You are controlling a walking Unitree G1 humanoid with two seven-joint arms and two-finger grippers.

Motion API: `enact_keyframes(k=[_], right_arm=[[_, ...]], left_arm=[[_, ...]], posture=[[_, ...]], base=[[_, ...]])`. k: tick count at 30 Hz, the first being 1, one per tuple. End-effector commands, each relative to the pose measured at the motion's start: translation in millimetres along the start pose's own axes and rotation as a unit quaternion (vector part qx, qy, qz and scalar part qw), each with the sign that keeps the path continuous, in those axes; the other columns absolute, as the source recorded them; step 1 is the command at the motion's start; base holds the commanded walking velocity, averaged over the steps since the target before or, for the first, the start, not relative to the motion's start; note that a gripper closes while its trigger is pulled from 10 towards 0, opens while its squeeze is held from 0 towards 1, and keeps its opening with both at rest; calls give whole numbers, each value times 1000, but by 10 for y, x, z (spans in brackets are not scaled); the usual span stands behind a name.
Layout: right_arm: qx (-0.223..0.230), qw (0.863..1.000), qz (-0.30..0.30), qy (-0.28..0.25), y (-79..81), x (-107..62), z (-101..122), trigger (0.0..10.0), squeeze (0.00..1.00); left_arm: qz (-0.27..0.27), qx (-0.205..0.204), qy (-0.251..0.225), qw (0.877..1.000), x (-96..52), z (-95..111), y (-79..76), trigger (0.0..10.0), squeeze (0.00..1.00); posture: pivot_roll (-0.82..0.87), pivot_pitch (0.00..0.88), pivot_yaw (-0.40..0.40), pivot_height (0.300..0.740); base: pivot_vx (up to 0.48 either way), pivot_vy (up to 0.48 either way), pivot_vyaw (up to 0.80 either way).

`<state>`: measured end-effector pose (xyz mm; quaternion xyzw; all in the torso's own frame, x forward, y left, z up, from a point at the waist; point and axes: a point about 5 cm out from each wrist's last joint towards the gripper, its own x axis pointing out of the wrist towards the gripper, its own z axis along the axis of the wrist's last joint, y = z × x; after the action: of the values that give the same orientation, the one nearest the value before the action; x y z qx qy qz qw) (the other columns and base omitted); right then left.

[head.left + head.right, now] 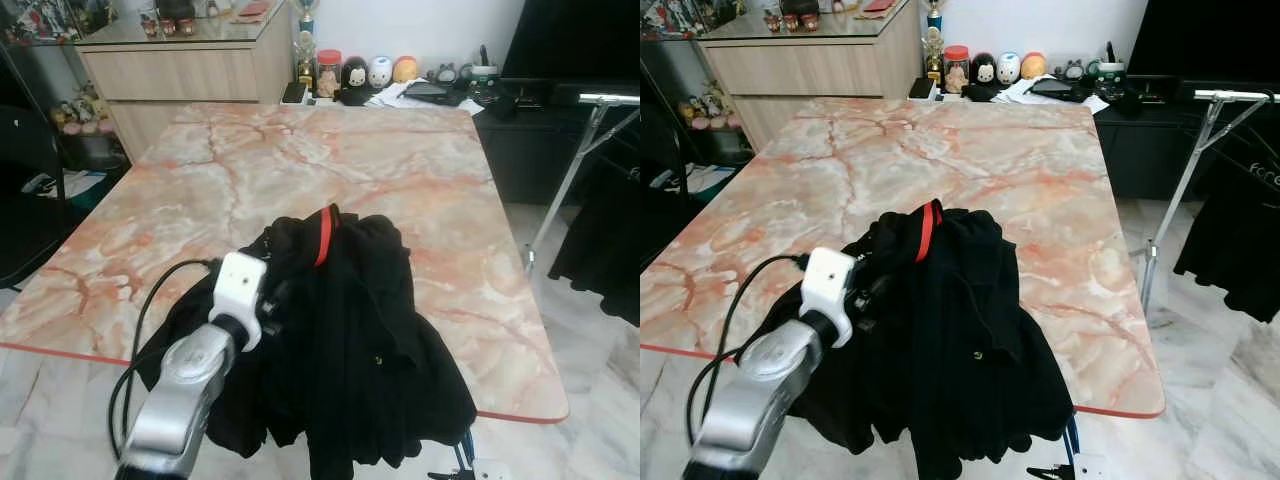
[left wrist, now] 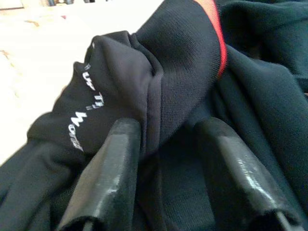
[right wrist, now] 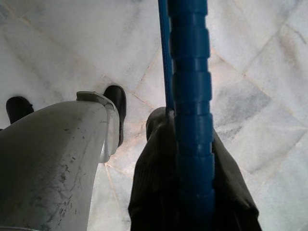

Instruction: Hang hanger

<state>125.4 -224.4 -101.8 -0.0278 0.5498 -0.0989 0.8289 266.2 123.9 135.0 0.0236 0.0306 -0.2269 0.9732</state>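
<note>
A heap of black clothing [image 1: 350, 330] with a red strip [image 1: 324, 235] lies on the near edge of the marble table [image 1: 300, 170]. My left gripper [image 2: 168, 139] reaches into the heap from the left. Its two black fingers [image 2: 110, 178] stand apart, open, on either side of a fold of black fabric with white lettering [image 2: 79, 122]. My right gripper [image 3: 187, 192] hangs low, shut on a blue ribbed hanger [image 3: 190, 96]. A bit of that blue hanger [image 1: 465, 452] peeks out below the table's near right corner.
A metal clothes rack [image 1: 608, 98] with dark garments [image 1: 600, 250] stands to the right of the table. Jars and small figures [image 1: 355, 75] line the table's far edge. A wooden cabinet [image 1: 180, 70] is at the back left. Pale tiled floor [image 3: 72, 43] lies below.
</note>
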Motion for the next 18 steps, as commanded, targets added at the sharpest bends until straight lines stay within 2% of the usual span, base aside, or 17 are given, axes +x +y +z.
enact_keyframes(k=[1,6,7,11,12,13,14,15,18], right_arm=[[-6,1000,-1,-4,-14,-1,-2,10000,0],[-9,1000,-2,-5,-20,-1,5,10000,0],[-11,1000,-2,-6,-21,-1,9,10000,0],[-8,1000,-5,-12,-28,-1,17,10000,0],[-8,1000,-5,-12,-28,-1,17,10000,0],[-8,1000,-5,-12,-30,-1,19,10000,0],[-10,1000,-4,-11,-35,-1,19,10000,0],[-10,1000,-4,-11,-35,-1,19,10000,0],[-5,1000,-3,-14,-36,-2,19,10000,0]], left_arm=[[-3,-3,-22,1000,-65,97,5,10000,1000],[33,-10,-52,998,-111,156,101,10000,1000],[47,-15,-58,997,-132,147,131,10000,0],[114,-12,-73,991,-270,93,247,10000,0],[114,-12,-73,991,-270,93,247,10000,0],[136,-7,-74,988,-301,67,294,10000,0],[179,21,-63,982,-359,-26,406,10000,0],[179,21,-63,982,-359,-26,406,10000,0],[229,35,-37,972,-464,-174,587,10000,0]], posture=[[-18,0,1,740],[-18,0,-2,740],[-18,0,-3,740],[-23,0,-6,740],[-23,0,-6,740],[-14,0,-14,740],[-10,0,-21,740],[-10,0,-21,740],[-25,0,-24,740]], base=[[0,0,0],[0,0,0],[0,0,0],[0,0,0],[0,0,0],[0,0,0],[0,0,0],[0,0,0],[0,0,0]])
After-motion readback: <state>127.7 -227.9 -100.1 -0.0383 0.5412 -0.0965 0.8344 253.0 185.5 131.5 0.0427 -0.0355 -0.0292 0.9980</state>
